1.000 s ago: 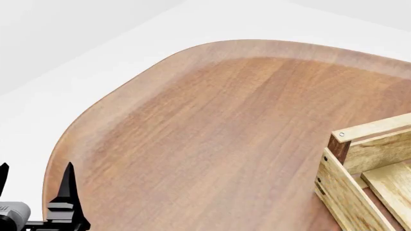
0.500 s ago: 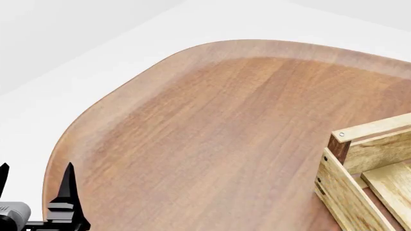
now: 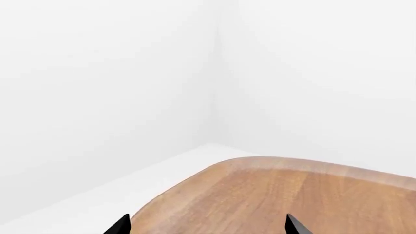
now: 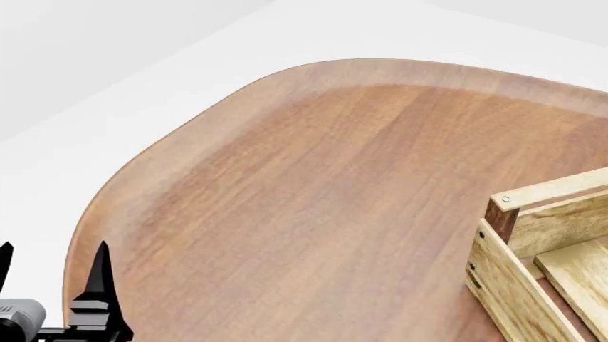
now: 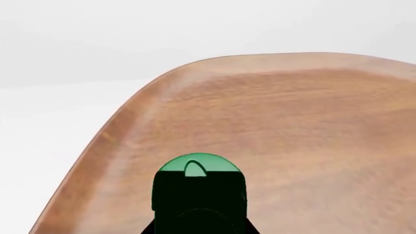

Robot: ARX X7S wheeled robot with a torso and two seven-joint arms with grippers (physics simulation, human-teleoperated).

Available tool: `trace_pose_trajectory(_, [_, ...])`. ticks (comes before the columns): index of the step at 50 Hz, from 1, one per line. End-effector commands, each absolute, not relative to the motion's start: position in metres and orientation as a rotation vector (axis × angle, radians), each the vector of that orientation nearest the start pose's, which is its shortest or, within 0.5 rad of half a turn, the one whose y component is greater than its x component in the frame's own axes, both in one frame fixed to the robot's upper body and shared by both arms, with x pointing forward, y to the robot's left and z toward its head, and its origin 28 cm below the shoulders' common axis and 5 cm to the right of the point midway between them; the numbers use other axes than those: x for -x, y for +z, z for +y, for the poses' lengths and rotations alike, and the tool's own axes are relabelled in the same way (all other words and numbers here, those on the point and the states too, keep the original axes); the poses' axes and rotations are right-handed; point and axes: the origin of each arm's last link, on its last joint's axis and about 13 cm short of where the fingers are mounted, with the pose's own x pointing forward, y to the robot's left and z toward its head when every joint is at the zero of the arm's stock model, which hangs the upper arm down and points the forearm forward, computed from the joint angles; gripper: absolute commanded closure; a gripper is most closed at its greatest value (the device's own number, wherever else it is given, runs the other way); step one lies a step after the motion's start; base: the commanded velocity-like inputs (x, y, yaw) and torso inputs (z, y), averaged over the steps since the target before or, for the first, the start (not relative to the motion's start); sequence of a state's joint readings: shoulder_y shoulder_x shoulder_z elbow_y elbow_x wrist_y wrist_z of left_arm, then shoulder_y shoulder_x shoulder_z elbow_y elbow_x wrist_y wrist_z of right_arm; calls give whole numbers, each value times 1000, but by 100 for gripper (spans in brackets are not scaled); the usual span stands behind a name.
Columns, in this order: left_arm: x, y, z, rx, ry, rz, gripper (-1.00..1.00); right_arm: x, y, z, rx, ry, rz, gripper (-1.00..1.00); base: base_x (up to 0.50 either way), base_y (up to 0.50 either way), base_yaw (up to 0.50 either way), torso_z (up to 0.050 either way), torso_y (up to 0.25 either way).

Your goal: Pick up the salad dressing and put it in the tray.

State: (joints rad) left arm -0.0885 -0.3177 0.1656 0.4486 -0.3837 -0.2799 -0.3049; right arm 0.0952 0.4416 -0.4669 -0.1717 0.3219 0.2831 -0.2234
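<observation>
The salad dressing (image 5: 198, 187), a dark bottle with a green cap, fills the space between the jaws of my right gripper (image 5: 200, 228) in the right wrist view. It is held above the wooden table, and the black fingers show at both its sides. The right gripper and the bottle are out of the head view. One corner of the tray (image 4: 532, 235), a light-wood crate with a dark-brown corner post, shows at the head view's lower right. My left gripper (image 4: 53, 260) is open and empty over the table's left edge; it also shows in the left wrist view (image 3: 206, 226).
The round-cornered wooden table (image 4: 314, 199) has a raised paler rim (image 4: 190, 135). White floor and walls lie beyond it. The table's far corner shows in both wrist views (image 3: 273, 185) (image 5: 293, 122).
</observation>
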Motion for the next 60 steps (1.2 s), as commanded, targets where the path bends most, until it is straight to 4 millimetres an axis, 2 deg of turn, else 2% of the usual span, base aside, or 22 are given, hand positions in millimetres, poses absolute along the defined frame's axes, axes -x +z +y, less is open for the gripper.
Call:
trace_pose_trajectory(1, [-215, 103, 219, 68, -15, -164, -100, -207, 26, -108, 143, 677, 228, 100, 0, 0, 0, 0, 0])
trace_pose_trajectory(10, [-216, 103, 218, 66, -16, -166, -100, -201, 39, -108, 141, 670, 177, 100, 0, 0, 0, 0, 0])
trace_pose_trajectory(28, [-216, 104, 219, 69, -16, -166, -100, -191, 91, -112, 125, 623, -21, 100, 0, 0, 0, 0, 1])
trace_pose_trajectory(36, [-215, 103, 219, 71, -15, -165, -100, -190, 105, -114, 125, 600, -75, 100, 0, 0, 0, 0, 0])
trace_pose_trajectory(42, [-216, 103, 219, 72, -15, -164, -100, -193, 121, -120, 112, 526, -136, 100, 0, 0, 0, 0, 0])
trace_pose_trajectory(60, [-215, 103, 219, 72, -15, -165, -100, -204, 144, -139, 101, 306, -225, 100, 0, 0, 0, 0, 1])
